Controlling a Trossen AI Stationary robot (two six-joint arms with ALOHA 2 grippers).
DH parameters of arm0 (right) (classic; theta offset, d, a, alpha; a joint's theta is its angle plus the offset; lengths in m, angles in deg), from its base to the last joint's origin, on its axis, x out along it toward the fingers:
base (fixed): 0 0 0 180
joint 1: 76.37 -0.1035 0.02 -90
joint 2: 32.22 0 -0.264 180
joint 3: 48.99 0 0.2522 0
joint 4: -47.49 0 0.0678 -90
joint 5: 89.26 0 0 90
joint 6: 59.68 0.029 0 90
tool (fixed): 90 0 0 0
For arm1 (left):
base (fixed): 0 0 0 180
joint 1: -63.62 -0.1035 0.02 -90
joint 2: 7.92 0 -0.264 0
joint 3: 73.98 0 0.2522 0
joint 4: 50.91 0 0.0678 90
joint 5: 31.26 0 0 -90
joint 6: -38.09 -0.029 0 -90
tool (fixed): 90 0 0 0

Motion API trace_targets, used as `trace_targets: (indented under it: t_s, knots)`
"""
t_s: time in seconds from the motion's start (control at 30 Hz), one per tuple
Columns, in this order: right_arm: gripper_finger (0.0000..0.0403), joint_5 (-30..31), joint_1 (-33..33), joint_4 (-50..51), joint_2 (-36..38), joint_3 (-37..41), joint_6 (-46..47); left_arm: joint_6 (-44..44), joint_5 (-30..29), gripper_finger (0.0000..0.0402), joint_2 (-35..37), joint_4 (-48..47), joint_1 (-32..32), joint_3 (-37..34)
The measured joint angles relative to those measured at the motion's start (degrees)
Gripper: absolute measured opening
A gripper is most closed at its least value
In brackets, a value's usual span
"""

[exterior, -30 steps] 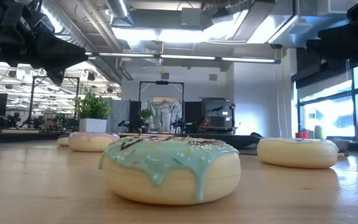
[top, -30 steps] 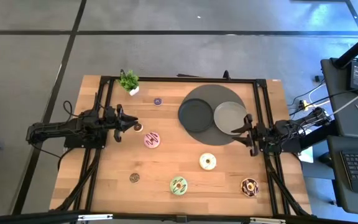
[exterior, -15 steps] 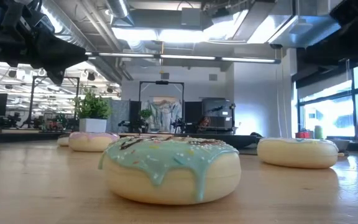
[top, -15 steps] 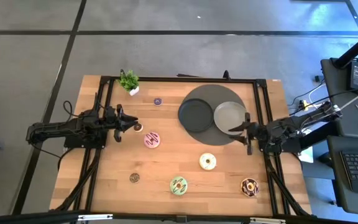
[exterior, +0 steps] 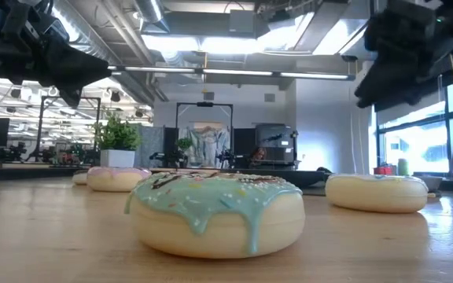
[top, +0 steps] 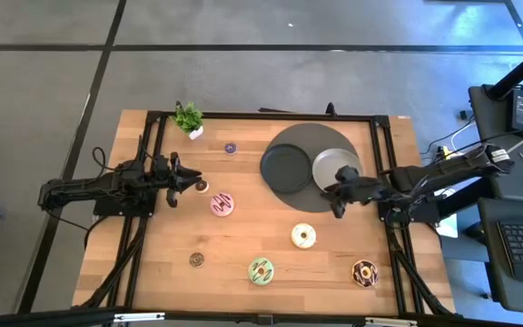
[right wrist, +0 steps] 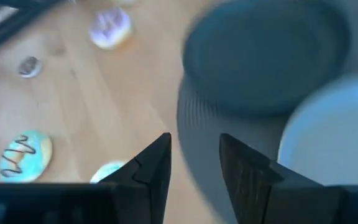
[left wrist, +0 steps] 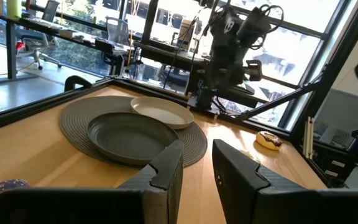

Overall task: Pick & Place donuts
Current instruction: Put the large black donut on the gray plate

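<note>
**Donuts spread on table, both end effectors empty**

Wooden table [top: 243, 232] framed by black rails. Far right of centre, a ribbed round mat [top: 302, 136] carrying a dark plate [top: 286, 167] and, just beside it on the right, a lighter plate [top: 327, 162]. Right end effector [top: 337, 202] out over the mat's near right edge, fingers parted, gripping nothing. Left end effector [top: 192, 180] raised at the table's left, fingers slightly apart, nothing between them, a brown mini [top: 202, 186] just beside the tips. Pink donut [top: 222, 204] left of centre, near that mini. Cream donut [top: 303, 236] nearer, right of centre, well clear of the right end effector. Green donut [top: 261, 270] at the near edge, centre. Chocolate donut [top: 364, 272] at the near right. Second brown mini [top: 196, 260] near left. Purple mini [top: 231, 147] far, left of the mat. Small potted plant [top: 189, 119] at the far left corner.
</note>
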Motion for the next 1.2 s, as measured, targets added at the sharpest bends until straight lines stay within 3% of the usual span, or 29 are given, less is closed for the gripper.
trace_targets:
  t_s: [0.13,0.23,0.33,0.43,0.77,1.0,1.2]
  knots:
    - [0.0137,-7.1,0.0,10.0,-6.2,-5.1,13.3,0.0,0.0,0.0082,0.0,0.0,0.0,0.0]
    - [0.0137,-16.2,-0.9,15.5,-10.0,-6.8,19.7,0.0,0.0,0.0084,0.0,0.0,0.0,0.0]
    - [0.0137,-25.3,-3.7,16.1,-12.8,-6.9,23.0,0.0,0.0,0.0083,0.0,0.0,0.0,0.0]
    - [0.0137,-30.7,-7.9,15.1,-15.2,-6.9,24.8,0.0,0.0,0.0082,0.0,0.0,0.0,0.0]
    - [0.0141,-35.6,-20.9,10.9,-19.4,-6.9,34.2,0.0,-1.8,0.0082,0.0,0.2,0.0,0.0]
    - [0.0181,-33.8,-25.2,11.0,-19.4,-6.9,36.8,0.0,-1.8,0.0084,0.0,0.3,0.0,0.0]
    - [0.019,-31.9,-27.5,9.2,-19.4,-6.9,36.8,0.0,-1.8,0.0082,0.0,0.3,0.0,0.0]
